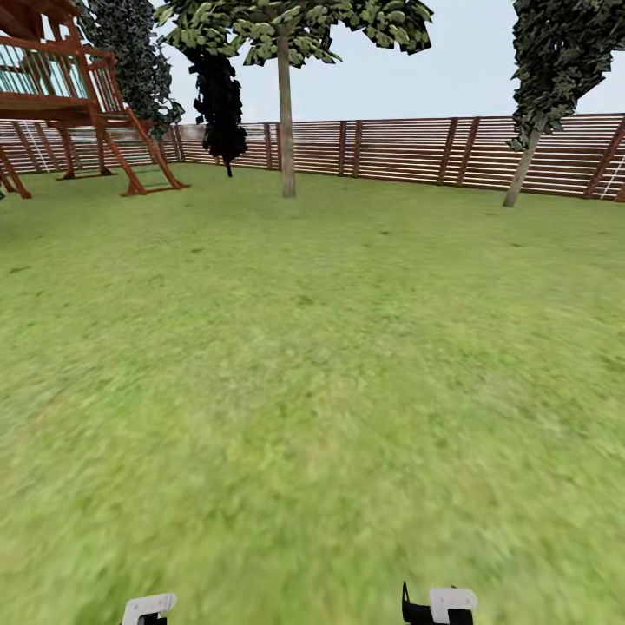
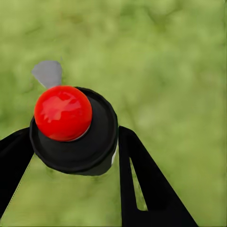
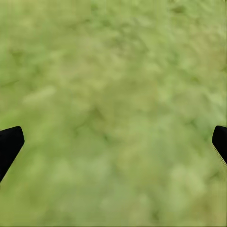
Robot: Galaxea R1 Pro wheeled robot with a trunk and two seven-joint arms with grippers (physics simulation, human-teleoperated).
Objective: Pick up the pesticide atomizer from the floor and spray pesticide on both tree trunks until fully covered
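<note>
Atomizer (image 2: 71, 127) upright in L gripper (image 2: 71, 156)

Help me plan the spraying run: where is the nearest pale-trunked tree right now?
In the head view the pale-trunked tree stands far ahead, slightly left of centre, just before the wooden fence, right of the play tower.

Between the black, matt, plastic-looking fingers (image 2: 151, 184) of the left gripper (image 2: 71, 156) sits the pesticide atomizer (image 2: 75, 137), its round cap (image 2: 62, 112) a glossy red with bright highlights, set in a smooth, dull black collar with a flat grey nozzle tab (image 2: 47, 73) beyond it. Under both grippers the lawn (image 1: 312, 365) is a soft, mottled, rough-looking green, and the right gripper (image 3: 113, 146) shows the same matt black finger tips (image 3: 9, 144). Far ahead, the fence (image 1: 417, 148) and play frame (image 1: 78, 95) are reddish-brown slatted wood, and the tree trunk (image 1: 286, 121) is pale, smooth bark.
</note>
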